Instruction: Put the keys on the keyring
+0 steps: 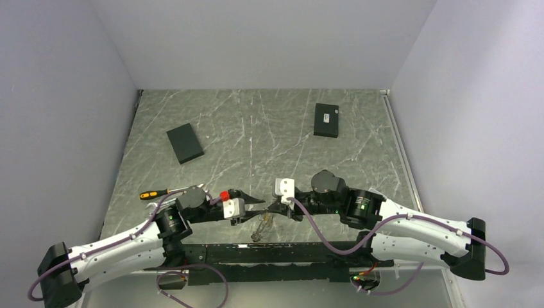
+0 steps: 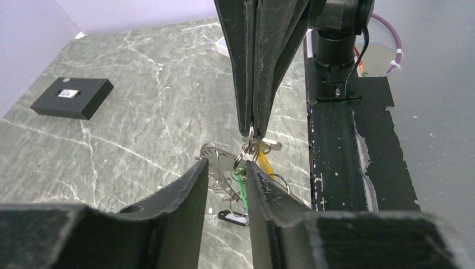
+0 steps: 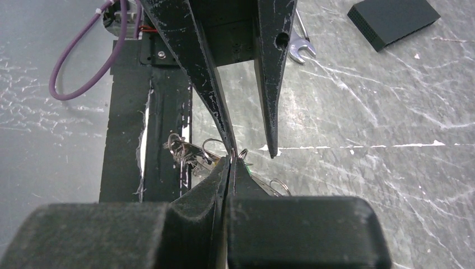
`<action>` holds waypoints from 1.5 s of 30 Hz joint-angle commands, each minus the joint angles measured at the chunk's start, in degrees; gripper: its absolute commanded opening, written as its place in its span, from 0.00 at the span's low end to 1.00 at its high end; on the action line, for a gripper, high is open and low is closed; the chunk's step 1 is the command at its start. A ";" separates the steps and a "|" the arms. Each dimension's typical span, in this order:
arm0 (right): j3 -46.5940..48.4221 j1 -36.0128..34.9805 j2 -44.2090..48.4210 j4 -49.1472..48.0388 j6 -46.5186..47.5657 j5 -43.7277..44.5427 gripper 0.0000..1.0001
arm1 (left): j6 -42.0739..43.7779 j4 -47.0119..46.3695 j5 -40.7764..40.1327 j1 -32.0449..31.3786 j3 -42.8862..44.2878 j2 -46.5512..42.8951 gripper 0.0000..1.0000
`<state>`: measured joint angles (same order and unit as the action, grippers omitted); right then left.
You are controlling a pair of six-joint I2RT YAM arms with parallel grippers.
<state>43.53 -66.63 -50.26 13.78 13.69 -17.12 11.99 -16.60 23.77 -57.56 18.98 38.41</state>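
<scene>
Top view: both arms meet at lower centre of the frame, above the dark marbled table [image 1: 256,128].

Right gripper [image 1: 274,206]: we find the two fingers pressed flat together in both wrist views. In the left wrist view it enters from the top edge, and its tips pinch the thin loop of the keyring [image 2: 250,133].

Left gripper [image 1: 256,203]: the fingers stand apart with a clear gap between them. In the right wrist view one fingertip [image 3: 228,147] meets the tips of the right gripper. The other fingertip hangs free to its right, holding nothing.

The keys [image 2: 223,178] hang in a bunch below the pinched loop, at centre frame in the left wrist view. Part of the bunch is seen through the gap of the left gripper. An orange-yellow key [image 2: 267,166] sits at the right side of the bunch. We cannot tell whether the lowest keys touch the table.

A small black oval tag [image 2: 232,216] hangs from a ring at the bottom of the bunch.

Other items noted:
- orange-handled screwdriver [image 1: 157,193], left of centre in the top view
- silver wrench [image 3: 301,49], top of the right wrist view
- two black boxes [image 1: 185,142], one upper left and one upper right in the top view
</scene>
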 commanded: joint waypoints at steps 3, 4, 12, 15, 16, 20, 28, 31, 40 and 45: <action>-0.36 -0.03 1.66 -5.86 -0.59 -1.84 0.00 | 0.09 -5.50 3.40 -0.18 1.72 0.03 0.31; -0.31 -0.06 1.61 -6.00 -0.53 -1.85 0.00 | -0.02 -6.15 3.80 -0.18 1.56 0.00 0.30; -1.15 -0.03 1.90 -8.09 -0.78 -0.61 0.00 | -0.68 -8.40 6.96 -0.18 0.96 0.71 0.02; -2.82 -0.05 3.09 -11.68 -2.70 2.23 0.00 | -2.51 -11.67 5.97 -0.19 -0.22 0.23 0.00; -4.11 -0.01 3.64 -14.33 -3.97 3.97 0.00 | -3.12 -13.68 5.41 -0.18 -0.83 -0.09 0.00; -11.12 -0.07 6.57 -27.34 -9.99 8.93 0.00 | -4.68 -16.06 2.70 -0.18 -1.73 -1.69 0.00; -20.39 -0.06 3.12 -52.03 -19.85 14.21 0.00 | -8.94 -25.50 -0.77 -0.18 -3.51 -1.05 0.00; -22.29 -0.08 1.07 -59.36 -22.88 14.55 0.00 | -11.02 -29.53 -3.08 -0.18 -4.67 -0.87 0.00; -25.65 0.18 2.04 -67.31 -28.00 20.66 0.00 | -14.27 -29.48 -8.67 -0.18 -6.50 -7.64 0.00; -25.81 0.19 0.00 -70.01 -30.00 20.17 0.00 | -13.91 -24.98 -8.60 -0.18 -5.62 -9.75 0.10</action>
<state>18.57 -67.09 -49.52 -50.02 -14.20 -1.48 -0.05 -38.59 15.53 -57.45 12.05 31.14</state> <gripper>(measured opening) 0.013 0.029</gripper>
